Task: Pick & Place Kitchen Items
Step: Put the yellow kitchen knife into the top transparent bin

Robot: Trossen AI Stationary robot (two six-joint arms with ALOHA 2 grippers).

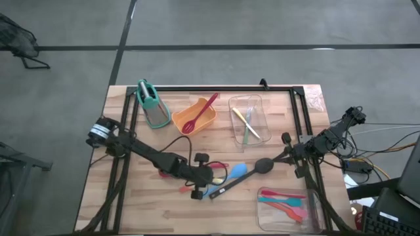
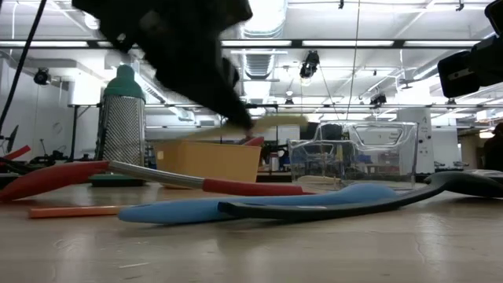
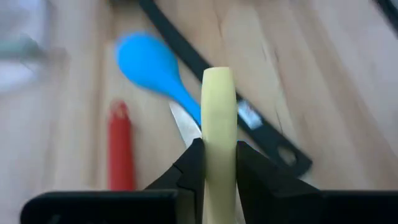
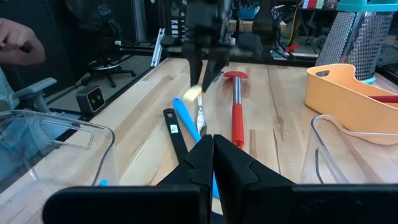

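My left gripper (image 1: 209, 176) hangs over the middle of the table, shut on a pale yellow utensil (image 3: 219, 106). The right wrist view also shows that yellow utensil (image 4: 193, 93), above the table. Under it, flat on the wood, lie a blue spoon (image 1: 236, 172), a black ladle (image 1: 262, 164), a red-handled tool with a metal shaft (image 3: 119, 143) and an orange piece (image 1: 186, 189). My right gripper (image 4: 212, 149) waits shut at the table's right side, touching nothing. My left gripper pinches the yellow utensil between its two fingers (image 3: 189, 163), with one flat side against each. The utensil runs along the fingers and its rounded free end (image 3: 217, 78) sticks out past the tips. The fingers slant down from the table's left. It is lifted clear of the table.
At the back stand a teal-handled grey grater (image 1: 152, 105), an orange tub (image 1: 209, 119) with a red spoon (image 1: 200, 113), and a clear tray (image 1: 261, 105) with yellow and green pieces. A second clear tray (image 1: 314, 211) with pink, teal and red utensils sits near right. A person's hand (image 4: 18, 43) shows beyond the table.
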